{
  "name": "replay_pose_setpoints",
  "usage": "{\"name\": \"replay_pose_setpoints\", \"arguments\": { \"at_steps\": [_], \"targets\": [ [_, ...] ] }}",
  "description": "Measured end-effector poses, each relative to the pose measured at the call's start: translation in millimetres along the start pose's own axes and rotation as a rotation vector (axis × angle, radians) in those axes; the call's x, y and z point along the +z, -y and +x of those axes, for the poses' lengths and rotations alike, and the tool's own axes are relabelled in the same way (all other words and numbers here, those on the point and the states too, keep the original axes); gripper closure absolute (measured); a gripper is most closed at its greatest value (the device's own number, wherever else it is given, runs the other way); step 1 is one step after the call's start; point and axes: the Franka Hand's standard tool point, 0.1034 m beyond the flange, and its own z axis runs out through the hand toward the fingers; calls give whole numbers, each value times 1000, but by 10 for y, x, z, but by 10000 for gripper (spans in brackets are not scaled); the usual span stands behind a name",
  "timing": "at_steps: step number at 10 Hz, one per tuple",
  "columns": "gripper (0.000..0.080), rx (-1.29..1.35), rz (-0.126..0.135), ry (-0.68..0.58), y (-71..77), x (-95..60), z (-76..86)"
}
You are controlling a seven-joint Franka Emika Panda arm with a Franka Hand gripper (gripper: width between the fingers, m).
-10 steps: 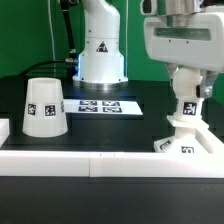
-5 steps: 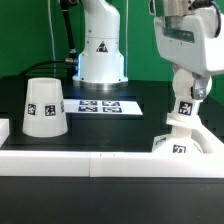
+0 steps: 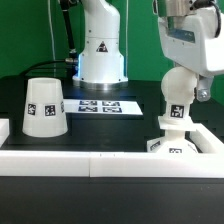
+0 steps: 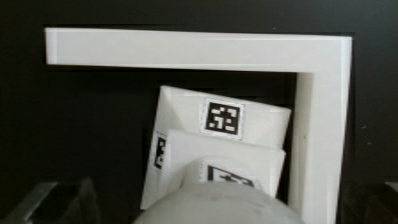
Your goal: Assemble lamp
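Observation:
The ball bulb [image 3: 175,93] stands upright on the low blocky base [image 3: 172,141] at the exterior view's right, tucked into the corner of the white rails. My gripper [image 3: 183,92] is over the bulb. In the wrist view the bulb [image 4: 222,205] fills the space between my dark fingers [image 4: 64,200], which stand wide apart and clear of it, so the gripper is open. The tagged base [image 4: 217,135] shows beyond the bulb. The cup-like shade [image 3: 45,107] stands alone at the exterior view's left.
The marker board [image 3: 108,104] lies flat in the middle in front of the robot's pedestal [image 3: 101,55]. White rails [image 3: 90,158] edge the table's front and form a corner [image 4: 320,50] around the base.
The gripper has turned but is still over the bulb, and the bulb's tag is still in sight. The base and bulb sit slightly further left in the exterior view.

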Motion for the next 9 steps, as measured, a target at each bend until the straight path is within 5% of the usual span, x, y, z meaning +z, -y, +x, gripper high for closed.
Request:
{"name": "replay_pose_setpoints", "arguments": {
  "at_steps": [3,4,7,9],
  "targets": [
    [101,-155,7,-2,-60,-121,-124],
    [101,-260,0,-18,-196,-186,-217],
    [101,-472,39,-82,-726,-218,-252],
    [101,-470,44,-84,-766,-191,-238]
  ]
}}
